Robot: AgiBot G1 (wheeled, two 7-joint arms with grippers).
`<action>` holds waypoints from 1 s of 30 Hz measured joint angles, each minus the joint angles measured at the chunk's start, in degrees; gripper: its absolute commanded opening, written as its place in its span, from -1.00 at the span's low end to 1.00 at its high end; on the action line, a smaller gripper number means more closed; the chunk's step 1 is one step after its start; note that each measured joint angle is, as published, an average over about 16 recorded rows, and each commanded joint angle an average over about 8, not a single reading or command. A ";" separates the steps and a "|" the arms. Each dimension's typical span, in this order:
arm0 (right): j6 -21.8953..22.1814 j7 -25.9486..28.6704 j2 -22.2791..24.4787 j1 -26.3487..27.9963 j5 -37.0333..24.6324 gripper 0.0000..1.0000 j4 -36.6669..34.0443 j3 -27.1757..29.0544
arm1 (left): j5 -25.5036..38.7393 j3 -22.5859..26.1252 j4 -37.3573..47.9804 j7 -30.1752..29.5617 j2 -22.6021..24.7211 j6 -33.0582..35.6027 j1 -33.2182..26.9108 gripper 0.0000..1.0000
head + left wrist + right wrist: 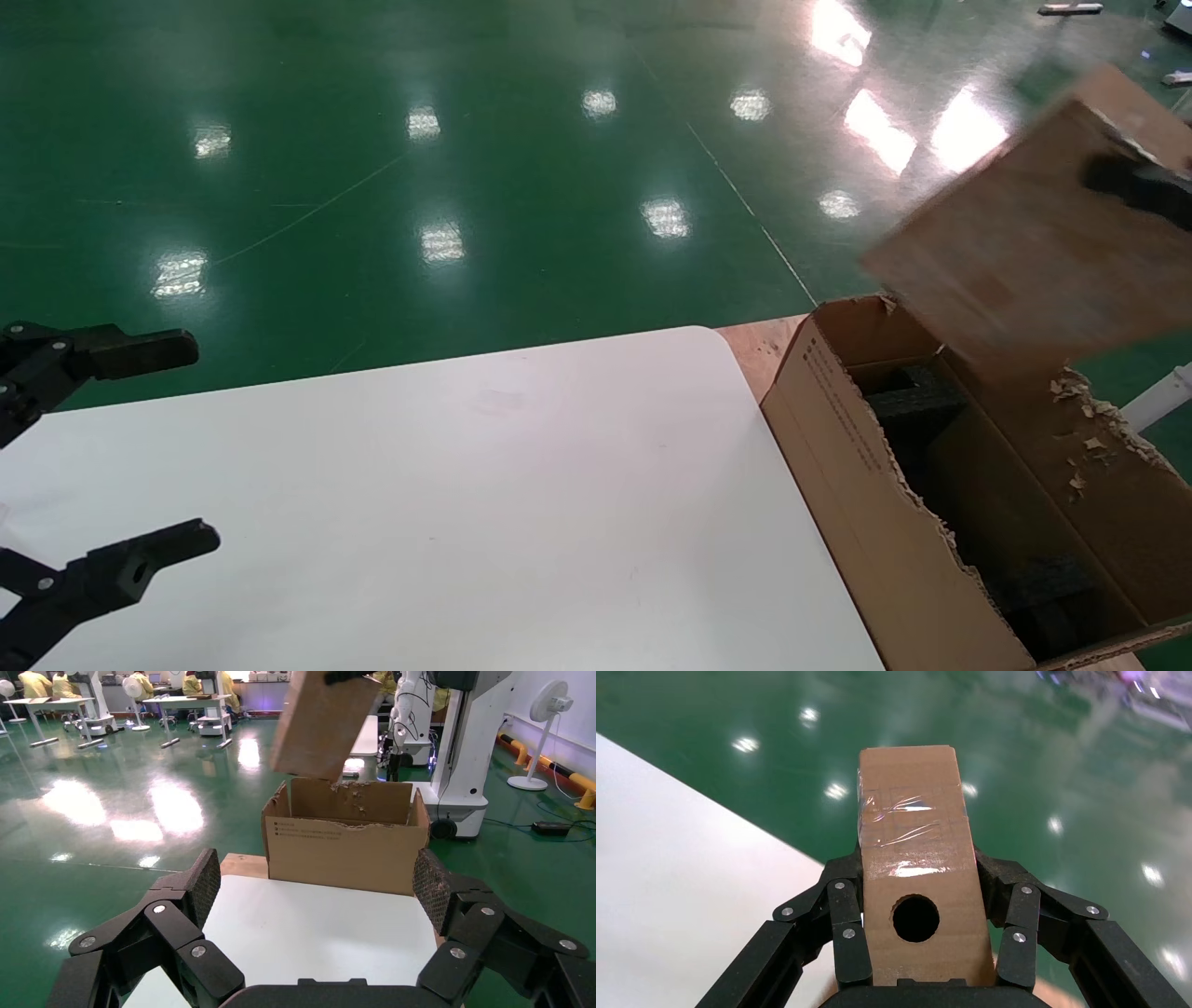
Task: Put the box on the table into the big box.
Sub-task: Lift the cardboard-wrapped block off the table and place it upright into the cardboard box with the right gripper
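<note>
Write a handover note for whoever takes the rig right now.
Right gripper: shut on the box, held in the air above the big box, tilted.
Left gripper: open, idle over the table, holding nothing.
Big box stands open off the table's right end, black foam inside.
Done: box picked up and carried over.
Left: lower it into the big box, release, pull back.

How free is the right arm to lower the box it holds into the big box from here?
Probably free. The right gripper is shut on the box, held in the air above the big box. Its top is open, with black foam blocks inside. The left gripper is open over the table.
</note>
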 measured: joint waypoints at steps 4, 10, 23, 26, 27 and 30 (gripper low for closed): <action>-0.29 -0.51 0.80 -0.64 -0.62 -1.00 -4.58 -0.65 | 0.00 0.00 0.00 0.00 0.00 0.00 0.00 1.00; -0.31 -3.13 -0.38 -4.13 2.03 -1.00 -11.80 -2.12 | 0.00 0.00 0.00 0.00 0.00 0.00 0.00 1.00; 0.00 -12.42 -6.33 -16.50 11.51 -1.00 -26.31 -3.00 | 0.00 0.00 0.00 0.00 0.00 0.00 0.00 1.00; 0.05 -14.02 -7.60 -19.42 13.35 -1.00 -29.46 -2.39 | 0.00 0.00 0.00 0.00 0.00 0.00 0.00 1.00; 0.05 -14.51 -8.02 -20.36 13.92 -1.00 -30.53 -2.14 | 0.00 0.00 0.00 0.00 0.00 0.00 0.00 1.00; 0.00 -15.81 -9.28 -22.90 15.51 -1.00 -33.72 -1.31 | 0.00 0.00 0.00 0.00 0.00 0.00 0.00 1.00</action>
